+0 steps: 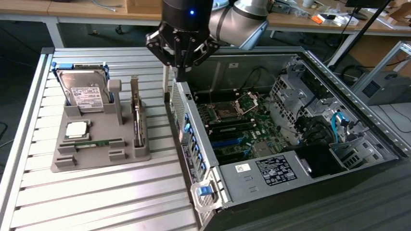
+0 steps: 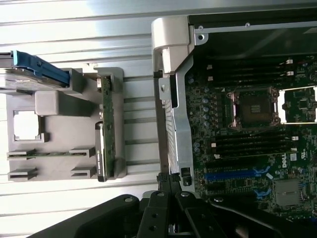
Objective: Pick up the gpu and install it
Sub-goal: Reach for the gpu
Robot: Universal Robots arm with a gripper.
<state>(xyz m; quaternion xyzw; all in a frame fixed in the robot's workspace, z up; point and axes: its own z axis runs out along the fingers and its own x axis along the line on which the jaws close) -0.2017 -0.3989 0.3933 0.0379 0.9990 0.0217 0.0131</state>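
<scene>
I have the arm pointing straight down, the hand [image 1: 182, 72] with fingers together and holding nothing, over the computer case [image 1: 186, 110] wall; the gpu [image 1: 136, 115] stands on edge in the grey holder [image 1: 96, 154] on the bench [image 1: 96, 202]

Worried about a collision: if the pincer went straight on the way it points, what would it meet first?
Probably the top edge of the silver metal rear wall of the open computer case, below the shut black pincer, though depth is unclear.
</scene>
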